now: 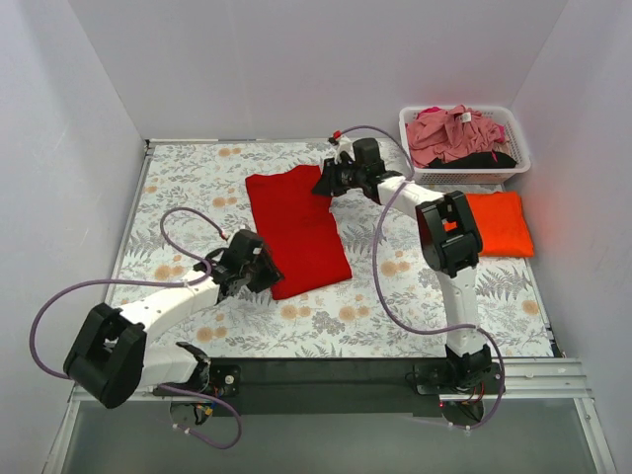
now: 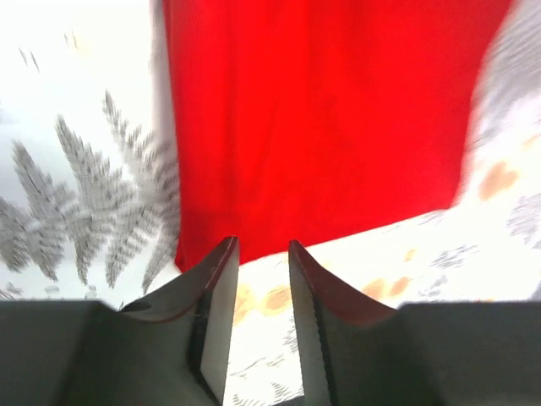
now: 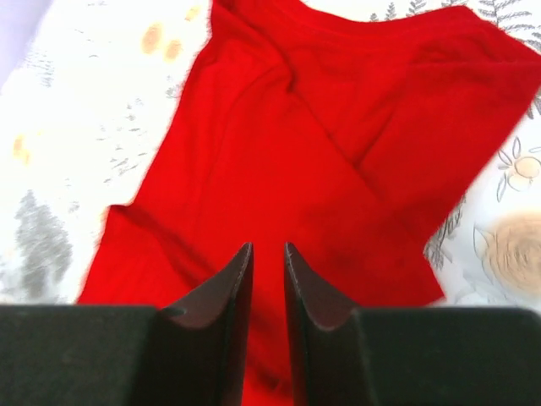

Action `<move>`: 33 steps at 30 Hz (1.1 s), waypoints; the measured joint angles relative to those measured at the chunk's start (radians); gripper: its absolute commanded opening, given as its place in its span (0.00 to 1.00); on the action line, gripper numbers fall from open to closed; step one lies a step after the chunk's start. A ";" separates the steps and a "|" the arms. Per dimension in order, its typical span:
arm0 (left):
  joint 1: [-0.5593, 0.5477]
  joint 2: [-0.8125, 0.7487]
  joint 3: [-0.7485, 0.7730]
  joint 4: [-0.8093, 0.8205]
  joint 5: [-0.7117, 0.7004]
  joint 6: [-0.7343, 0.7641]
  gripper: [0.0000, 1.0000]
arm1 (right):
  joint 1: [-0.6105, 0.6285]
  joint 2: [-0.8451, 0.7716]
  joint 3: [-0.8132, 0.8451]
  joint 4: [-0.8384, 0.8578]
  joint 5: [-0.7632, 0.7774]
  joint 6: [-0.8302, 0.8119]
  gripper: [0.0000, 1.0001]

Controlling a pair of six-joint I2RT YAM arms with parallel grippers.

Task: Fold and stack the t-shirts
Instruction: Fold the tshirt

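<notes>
Overhead view: looks down from above and behind both arms, taking in the whole tabletop point(image 1: 395, 296). Left wrist view: low and close, slightly blurred, facing past its own left pincer point(image 2: 262, 249) at the near edge of the red t-shirt point(image 1: 296, 227). Right wrist view: equally close, facing over the right pincer point(image 3: 268, 251) from the shirt's far end. All three views share that shirt.

Place: you are looking at a robot test cell in a lab, not a home.
Walls: plain white panels point(image 1: 326, 59) box in your bench on three sides.
Arms: left arm point(image 1: 168, 304) and right arm point(image 1: 449, 235) are bolted to a black rail point(image 1: 326, 378) at the near edge.
Cabling: purple cables point(image 1: 109, 283) loop loose.
Props: a floral cloth point(image 1: 197, 178) covers the bench, with a white basket point(image 1: 464, 177) of clothes and a red t-shirt point(image 1: 296, 232) laid flat.
</notes>
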 measured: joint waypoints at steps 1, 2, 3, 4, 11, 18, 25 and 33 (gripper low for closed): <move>0.019 -0.020 0.008 0.000 -0.002 0.006 0.30 | -0.013 -0.035 -0.032 0.000 -0.017 0.007 0.27; 0.045 -0.040 0.018 0.003 -0.002 0.013 0.30 | -0.022 -0.072 -0.066 0.002 -0.036 0.015 0.27; 0.076 -0.057 0.031 0.011 0.000 0.021 0.29 | -0.029 -0.111 -0.097 0.003 -0.061 0.023 0.28; 0.104 -0.065 0.041 0.023 0.002 0.027 0.26 | -0.033 -0.148 -0.125 0.009 -0.084 0.033 0.27; 0.320 0.107 0.149 0.204 0.095 0.074 0.01 | -0.032 -0.235 -0.225 0.083 -0.212 0.086 0.27; 0.380 0.433 0.256 0.296 0.176 0.090 0.00 | -0.038 -0.075 -0.232 0.097 -0.254 0.112 0.22; 0.429 0.517 0.280 0.353 0.216 0.090 0.00 | -0.099 0.041 -0.222 0.179 -0.334 0.180 0.22; 0.441 0.537 0.326 0.362 0.226 0.130 0.19 | -0.154 0.018 -0.261 0.208 -0.353 0.209 0.22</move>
